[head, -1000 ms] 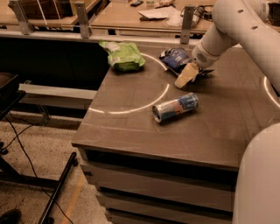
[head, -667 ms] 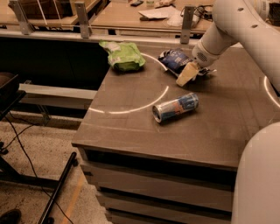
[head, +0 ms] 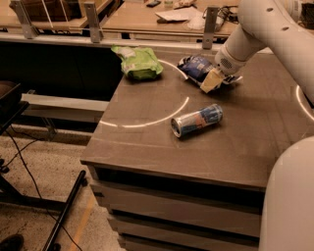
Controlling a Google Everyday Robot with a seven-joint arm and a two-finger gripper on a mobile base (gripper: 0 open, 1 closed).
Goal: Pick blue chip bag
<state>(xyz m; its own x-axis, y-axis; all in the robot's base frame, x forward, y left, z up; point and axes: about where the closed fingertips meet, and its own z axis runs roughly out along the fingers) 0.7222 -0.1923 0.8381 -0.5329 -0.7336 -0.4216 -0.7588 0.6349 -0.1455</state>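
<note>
Pincer (head: 214, 81) at wrinkled, glossy blue chip bag (head: 195, 65)

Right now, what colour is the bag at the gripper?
The blue chip bag is dark blue, in the camera view; the gripper is at its right edge.

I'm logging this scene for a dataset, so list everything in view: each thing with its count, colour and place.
blue chip bag: one, dark blue, far side of the table, right of centre
snack bag: one, light green, far left part of the table
drink can: one, blue and silver, lying on its side mid-table
table: one, dark brown top with a pale curved line across it
papers: a few, white, on the bench behind
stand leg: one, black, on the floor at lower left
arm: one, white, reaching in from the upper right
gripper: one, tan, down at the blue chip bag's right end
</note>
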